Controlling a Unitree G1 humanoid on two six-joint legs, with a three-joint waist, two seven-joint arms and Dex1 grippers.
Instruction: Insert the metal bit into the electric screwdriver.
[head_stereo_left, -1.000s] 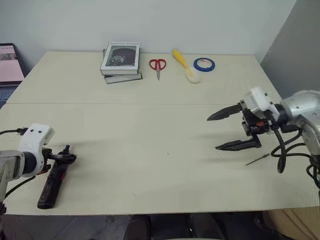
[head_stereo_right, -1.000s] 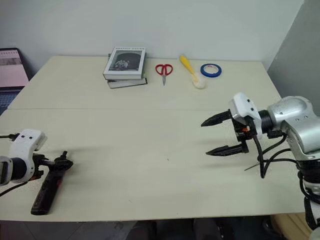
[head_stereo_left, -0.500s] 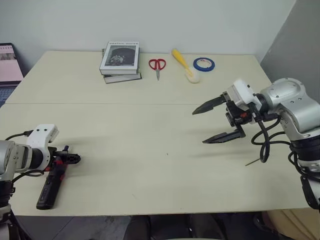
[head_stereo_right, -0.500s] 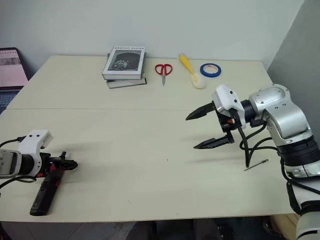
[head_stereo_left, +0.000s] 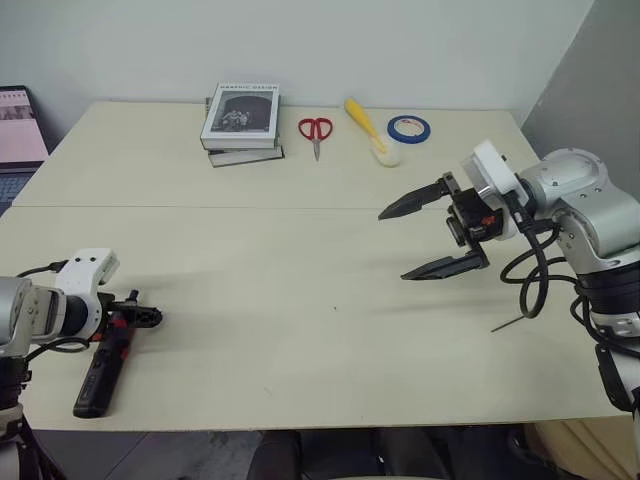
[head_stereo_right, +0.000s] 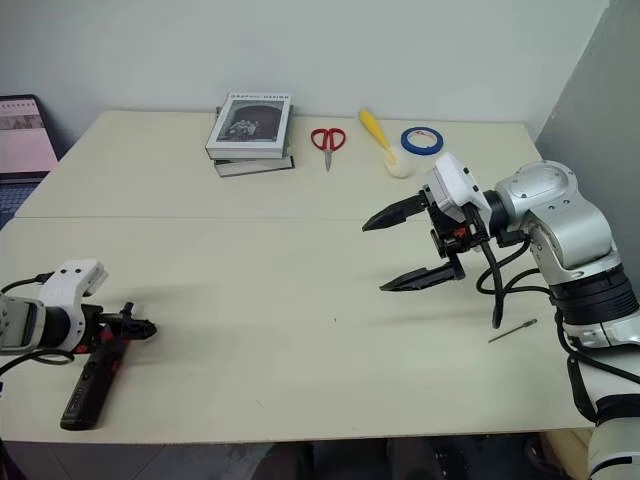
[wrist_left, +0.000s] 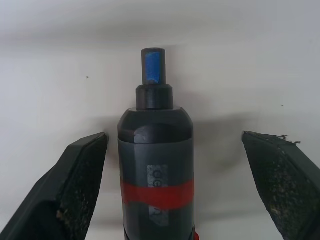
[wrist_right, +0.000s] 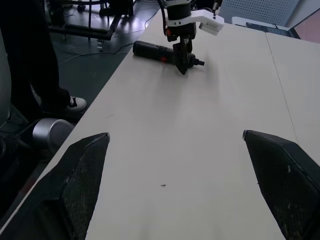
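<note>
While the pale table (head_stereo_left: 300, 250) stretches wide, the right gripper (head_stereo_left: 425, 240) hangs above its right half, fingers spread far apart and holding nothing. Over at the near left edge, the left gripper (head_stereo_left: 128, 318) sits right over the electric screwdriver (head_stereo_left: 100, 372), and the left wrist view shows its fingers (wrist_left: 80, 185) apart on either side of the tool's red-banded nose, not touching it. That screwdriver lies flat on the table near the front edge. Along the far edge sit a stack of books (head_stereo_left: 241, 122), the yellow-handled brush (head_stereo_left: 370, 130), the red-handled scissors (head_stereo_left: 315, 132) and a roll of blue tape (head_stereo_left: 408, 128). Smallest of all, the metal bit (head_stereo_left: 514, 320) lies on the table at the right, near the right arm's dangling cable.
</note>
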